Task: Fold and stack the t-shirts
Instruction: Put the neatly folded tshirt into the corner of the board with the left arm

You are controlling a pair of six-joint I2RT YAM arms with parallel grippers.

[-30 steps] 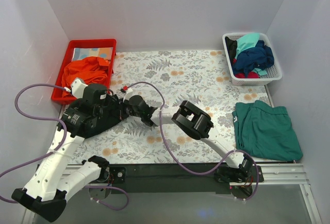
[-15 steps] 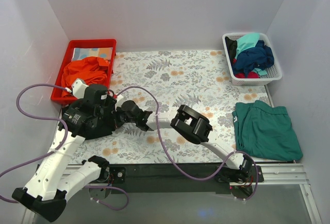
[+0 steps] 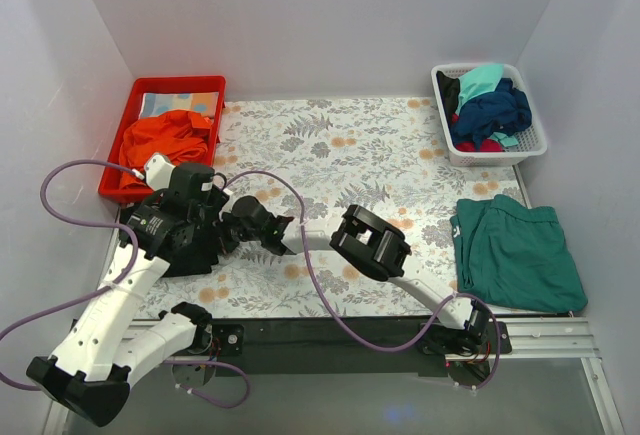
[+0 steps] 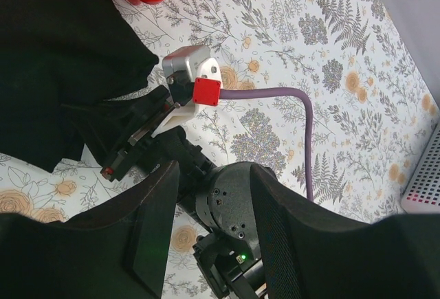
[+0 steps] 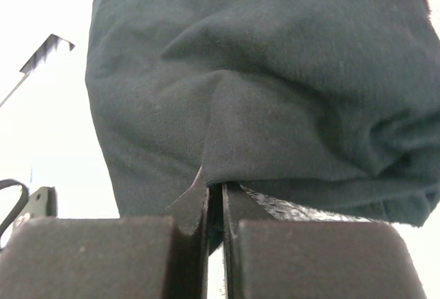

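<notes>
A black t-shirt (image 4: 55, 58) lies bunched at the table's left, mostly under my left arm in the top view (image 3: 198, 259). My right gripper (image 5: 215, 189) is shut on a fold of its edge; the black cloth fills the right wrist view (image 5: 275, 86). In the left wrist view the right gripper (image 4: 110, 144) reaches into the shirt's edge. My left gripper (image 4: 213, 244) is open and empty, hovering just above the right arm's wrist. A folded teal t-shirt (image 3: 515, 252) lies at the right edge of the table.
A white basket (image 3: 530, 145) at the back right holds turquoise and navy shirts. A red bin (image 3: 215, 85) at the back left holds orange cloth. Purple cables loop beside both arms. The floral tablecloth (image 3: 350, 145) covers the table.
My right gripper has slid toward the front of the table with the black shirt's edge. My left arm has shifted slightly over it.
</notes>
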